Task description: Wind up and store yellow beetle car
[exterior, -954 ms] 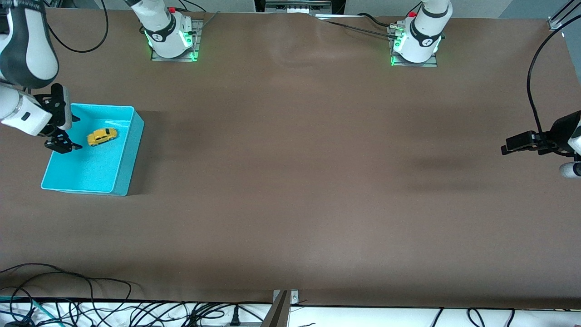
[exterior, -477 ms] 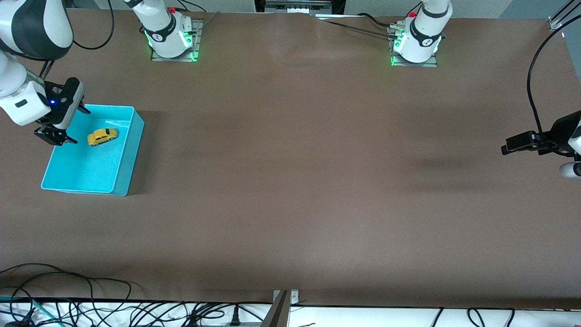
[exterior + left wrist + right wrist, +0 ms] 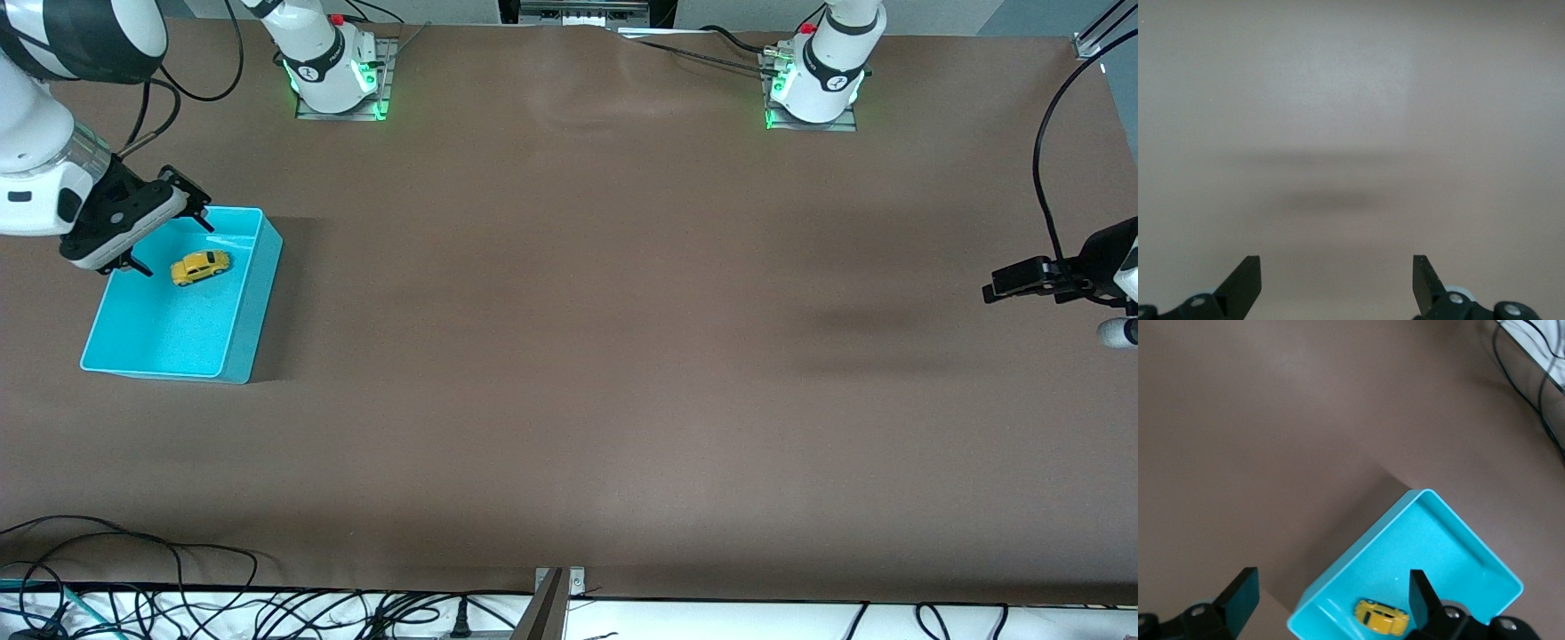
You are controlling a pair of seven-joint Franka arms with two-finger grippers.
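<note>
Inside teal bin (image 3: pixel 252 307): yellow beetle car (image 3: pixel 200 267), near rim.

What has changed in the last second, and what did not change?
The right gripper, open and empty, has drawn back from over the bin toward its rim at the robots' side, turning as it went. Nothing was grasped or released. The car lies in the bin as before, the bin has not shifted, and the left gripper waits open over the table at the left arm's end.

Brown table (image 3: pixel 622 356), teal bin (image 3: pixel 253 307) on it toward the right arm's end.
</note>
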